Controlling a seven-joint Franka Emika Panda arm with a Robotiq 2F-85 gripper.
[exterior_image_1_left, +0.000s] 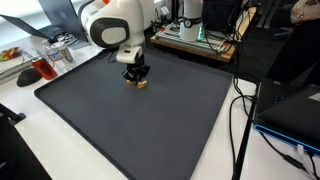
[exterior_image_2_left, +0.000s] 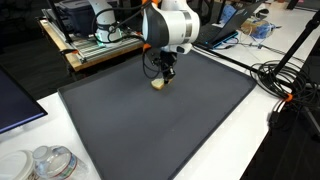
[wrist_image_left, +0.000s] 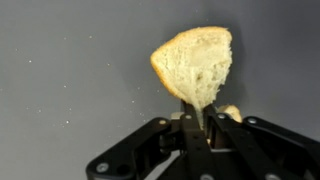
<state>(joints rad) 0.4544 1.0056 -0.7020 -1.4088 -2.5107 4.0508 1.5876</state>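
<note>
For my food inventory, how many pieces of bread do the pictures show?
1. The bread piece is pinched in the claw, down at the dark mat, near its far edge. Bits behind the claw may be hidden.

Bread piece (wrist_image_left: 195, 62) clamped in claw (wrist_image_left: 201, 115)
The bread piece is gripped at its lower edge between the closed fingers (wrist_image_left: 189, 128), which are seen entering from the bottom edge. A grey mat (wrist_image_left: 70, 70) dotted with pale specks is shown behind it.

Dark grey mat (exterior_image_1_left: 150, 125) laid on white table (exterior_image_1_left: 40, 140), black cables (exterior_image_1_left: 238, 120) trailed alongside; clear plastic containers (exterior_image_2_left: 50, 162) set near one corner
</note>
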